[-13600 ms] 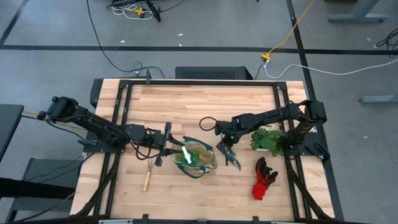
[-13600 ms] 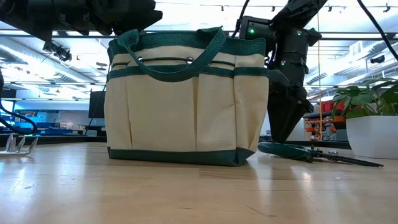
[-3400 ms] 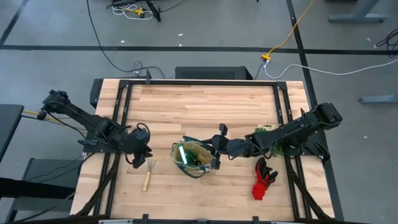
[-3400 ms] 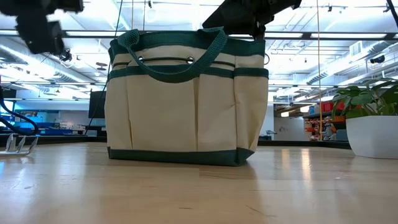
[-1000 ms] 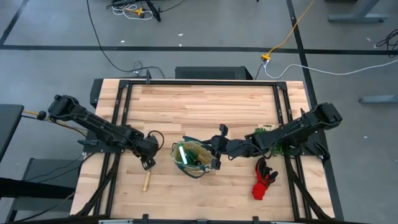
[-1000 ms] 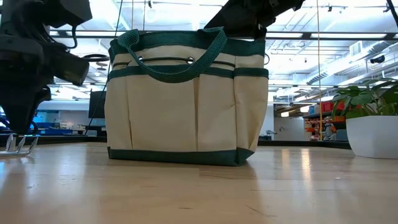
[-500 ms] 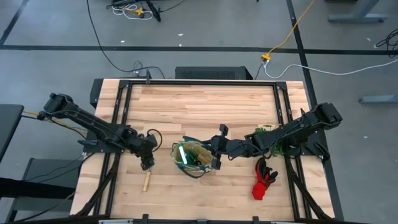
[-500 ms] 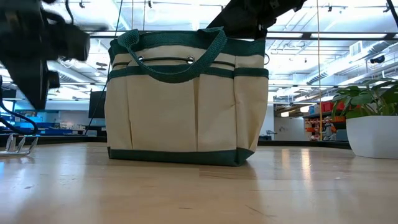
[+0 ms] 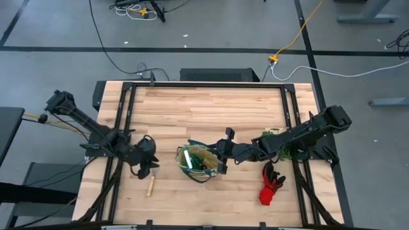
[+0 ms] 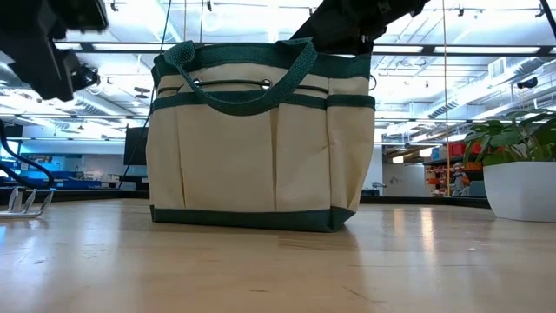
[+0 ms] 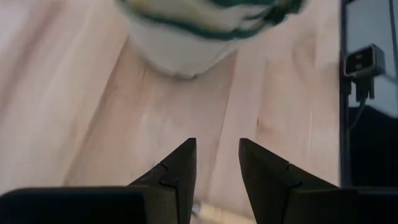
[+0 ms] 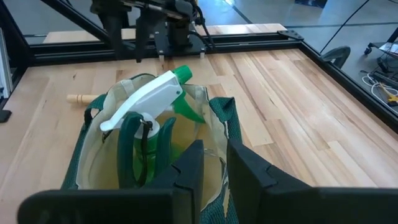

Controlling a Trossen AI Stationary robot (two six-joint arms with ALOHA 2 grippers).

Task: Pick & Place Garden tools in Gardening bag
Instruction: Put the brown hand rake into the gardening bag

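The gardening bag [image 9: 199, 163], soft beige canvas with dark green webbing trim, flat side pockets and looped handles, stands upright near the front middle of the pale plank table [image 9: 204, 108]. Inside it sits a glossy green spray bottle [image 12: 155, 127] with a white plastic trigger nozzle. The right gripper [image 12: 210, 163] hangs over the bag's open mouth, its angular dark fingers a narrow gap apart with nothing between them. The left gripper [image 11: 214, 163] hovers left of the bag above a wooden-handled rake [image 9: 151, 186] lying on the table; its wedge-shaped fingers stand apart and empty. Red-and-black gloves [image 9: 270, 183] lie crumpled right of the bag, beside a leafy potted plant [image 9: 278, 142] in a smooth white pot.
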